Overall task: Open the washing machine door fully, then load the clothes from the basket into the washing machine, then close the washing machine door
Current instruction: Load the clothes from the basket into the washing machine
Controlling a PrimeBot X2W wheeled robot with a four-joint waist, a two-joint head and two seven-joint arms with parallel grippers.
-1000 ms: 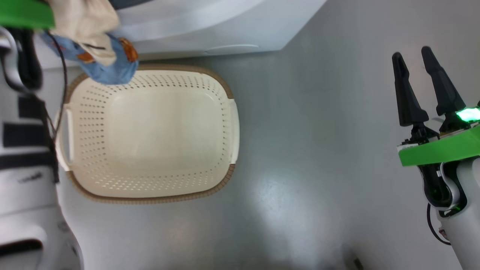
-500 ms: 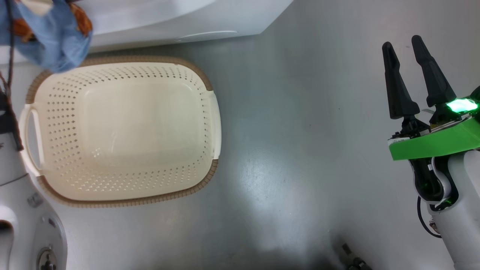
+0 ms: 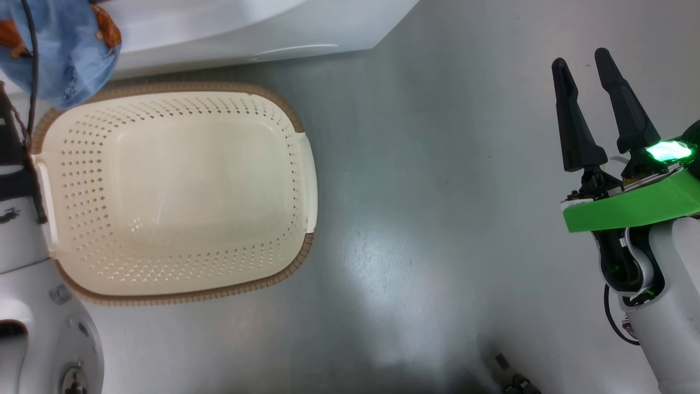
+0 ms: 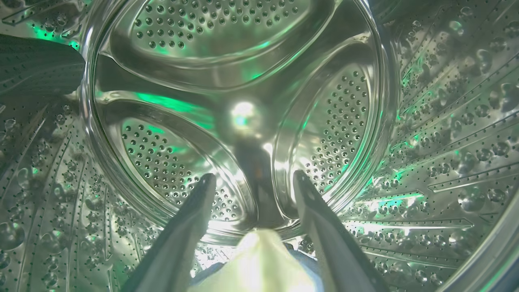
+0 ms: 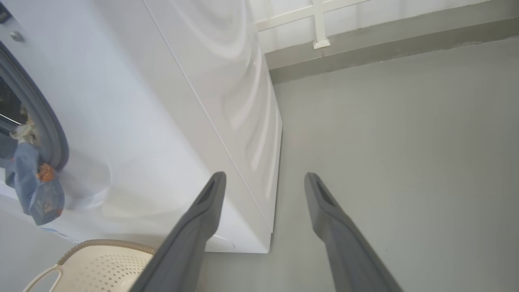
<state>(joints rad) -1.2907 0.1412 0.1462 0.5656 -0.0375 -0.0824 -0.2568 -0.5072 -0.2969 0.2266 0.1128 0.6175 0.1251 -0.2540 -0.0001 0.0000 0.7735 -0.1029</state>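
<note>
My left gripper (image 4: 252, 180) is deep inside the washing machine's perforated steel drum (image 4: 243, 81). Its fingers stand apart, and cream-white cloth (image 4: 259, 263) lies between their bases. A light-blue garment with orange print (image 3: 60, 54) hangs at the machine's opening, draped over the grey gasket (image 5: 52, 138) as the garment (image 5: 36, 190) shows in the right wrist view. The cream basket (image 3: 175, 186) stands on the floor below with nothing in it. My right gripper (image 3: 579, 57) hovers open over the floor on the right. The washing machine door is out of view.
The white washing machine (image 3: 246, 27) runs along the top of the head view, and its side panel (image 5: 227, 101) faces my right gripper (image 5: 261, 174). Grey floor (image 3: 437, 191) stretches between basket and right arm. My left forearm (image 3: 16, 230) stands beside the basket's left handle.
The head camera has shifted, sliding the scene left. My left gripper carried the clothes up out of the head view toward the machine. The right gripper kept still.
</note>
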